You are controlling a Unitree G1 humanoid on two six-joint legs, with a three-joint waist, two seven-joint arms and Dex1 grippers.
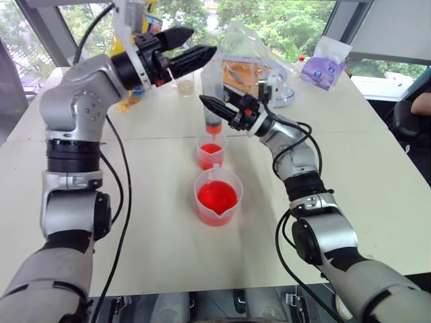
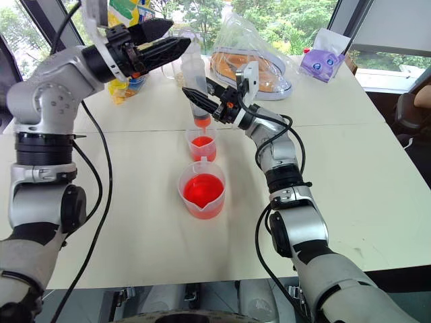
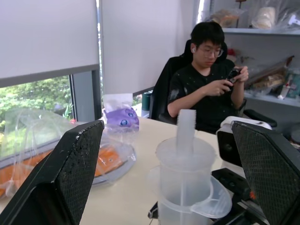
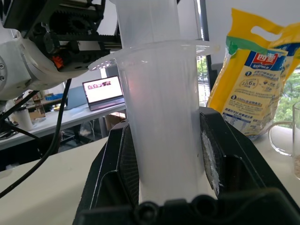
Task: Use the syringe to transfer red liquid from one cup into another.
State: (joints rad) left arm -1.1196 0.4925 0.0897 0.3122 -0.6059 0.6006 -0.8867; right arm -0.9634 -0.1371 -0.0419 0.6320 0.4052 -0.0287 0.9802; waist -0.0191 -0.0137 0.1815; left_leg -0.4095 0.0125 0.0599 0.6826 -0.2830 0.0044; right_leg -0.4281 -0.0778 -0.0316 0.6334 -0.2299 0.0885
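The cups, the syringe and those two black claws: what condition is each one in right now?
Large clear plastic syringe: upright, orange-red tip over the small cup, plunger sticking up.
Smaller narrow clear cup: upright, some red liquid inside.
Wider spouted clear measuring cup: upright, holding red liquid, nearer the robot.
Right gripper: shut on the syringe barrel.
Left gripper: open, above the plunger, holding nothing.

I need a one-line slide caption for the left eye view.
Right gripper holds the syringe upright over the small cup; open left gripper hovers above.
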